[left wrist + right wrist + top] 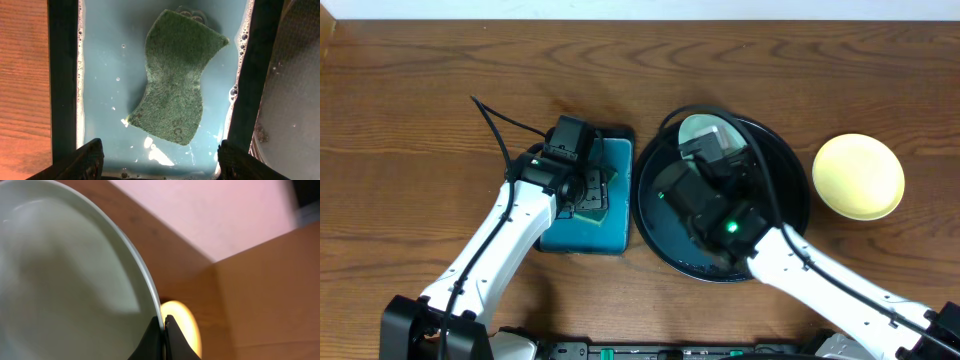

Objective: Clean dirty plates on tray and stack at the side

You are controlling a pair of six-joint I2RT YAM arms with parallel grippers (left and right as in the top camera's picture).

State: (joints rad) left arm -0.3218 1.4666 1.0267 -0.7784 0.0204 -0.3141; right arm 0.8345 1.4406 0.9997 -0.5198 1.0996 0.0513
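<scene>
Left gripper [162, 165]: jaws wide, empty, over soapy rectangular tray [64, 75]. Green sponge [175, 90] at frame centre, between finger lines, long axis running up frame. Right gripper [163, 335]: pinched on mint plate [65, 280] rim, over round black tray [790, 165]. Yellow plate [858, 176] on table, right of frame.

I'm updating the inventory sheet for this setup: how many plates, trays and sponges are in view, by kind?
Plates: 2 (mint plate gripped at its rim by the right gripper; yellow plate on the table)
Trays: 2 (round black tray; rectangular tray with a teal inside)
Sponges: 1 (green sponge)
Total: 5
</scene>
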